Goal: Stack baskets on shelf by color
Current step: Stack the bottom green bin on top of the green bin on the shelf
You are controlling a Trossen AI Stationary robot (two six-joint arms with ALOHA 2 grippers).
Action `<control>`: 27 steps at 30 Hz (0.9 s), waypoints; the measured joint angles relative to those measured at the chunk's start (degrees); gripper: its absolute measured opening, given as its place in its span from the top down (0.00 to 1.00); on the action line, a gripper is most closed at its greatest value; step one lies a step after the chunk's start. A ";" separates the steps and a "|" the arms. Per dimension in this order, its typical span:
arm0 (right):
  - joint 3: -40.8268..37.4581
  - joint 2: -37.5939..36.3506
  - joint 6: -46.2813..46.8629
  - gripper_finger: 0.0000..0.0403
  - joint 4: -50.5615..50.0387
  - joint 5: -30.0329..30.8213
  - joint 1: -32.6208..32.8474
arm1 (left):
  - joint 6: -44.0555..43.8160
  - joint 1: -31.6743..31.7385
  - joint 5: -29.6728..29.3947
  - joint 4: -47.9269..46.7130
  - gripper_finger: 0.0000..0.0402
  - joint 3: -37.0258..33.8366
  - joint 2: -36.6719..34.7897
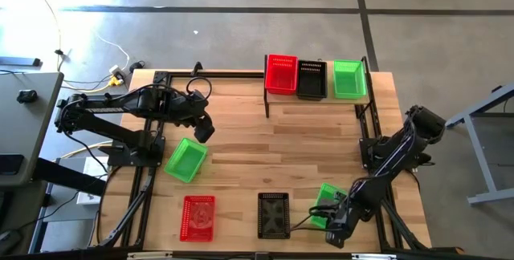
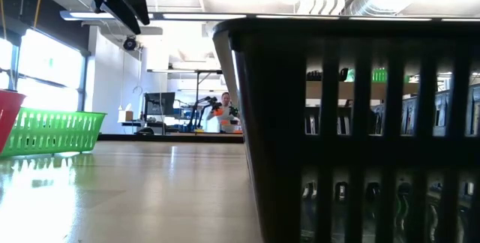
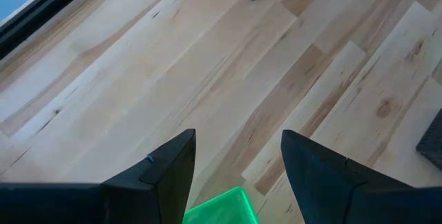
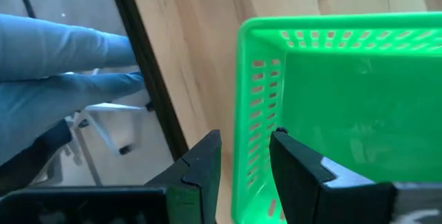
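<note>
The shelf stands at the table's far edge and carries one red basket, one black basket and one green basket side by side. On the table lie a green basket at the left, and a red basket and a black basket near the front. My right gripper is at another green basket near the front right. My left gripper hovers open just past the left green basket, high above the table. My right gripper has the green basket's side wall between its two fingers, one finger inside and one outside, near a corner of the rim. The fingers come from above, slanting in from the right side. Whether the basket is lifted, I cannot tell.
The black basket fills the right of the low view, hiding the right arm. A person's blue-trousered legs stand beyond the table's near edge. The middle of the wood tabletop is bare. Cables lie on the floor at the far left.
</note>
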 joint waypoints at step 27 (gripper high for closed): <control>11.98 7.32 -3.22 0.99 -16.84 -0.23 -0.22 | 0.59 0.02 0.00 0.07 0.49 0.00 0.00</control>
